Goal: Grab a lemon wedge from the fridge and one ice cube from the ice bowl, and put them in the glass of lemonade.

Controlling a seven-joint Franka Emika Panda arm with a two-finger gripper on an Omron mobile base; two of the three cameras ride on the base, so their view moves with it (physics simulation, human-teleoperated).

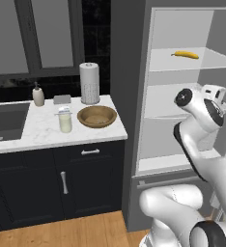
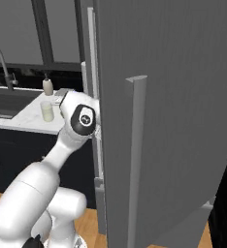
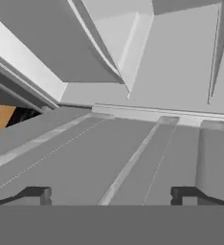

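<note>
With our gripper spread wide and empty inside the open fridge, the lemon wedge somewhere we cannot see, we should scan the shelves slowly before reaching.

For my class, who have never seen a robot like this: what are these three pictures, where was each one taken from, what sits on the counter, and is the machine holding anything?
It is a computer-rendered kitchen with a white robot arm on a base that can drive. Two pictures come from cameras on that base, behind the arm to its left and right. The third comes from a camera on the hand, looking along the gripper; its two dark fingertips stand wide apart with nothing between them, so nothing is held.

The fridge stands open, and the arm reaches into it. In the right picture its door blocks much of the scene. A banana lies on the top shelf. I cannot spot a lemon wedge.

On the counter stand a glass of lemonade, a wooden bowl, a paper-towel roll and a soap dispenser, beside a sink.
</note>
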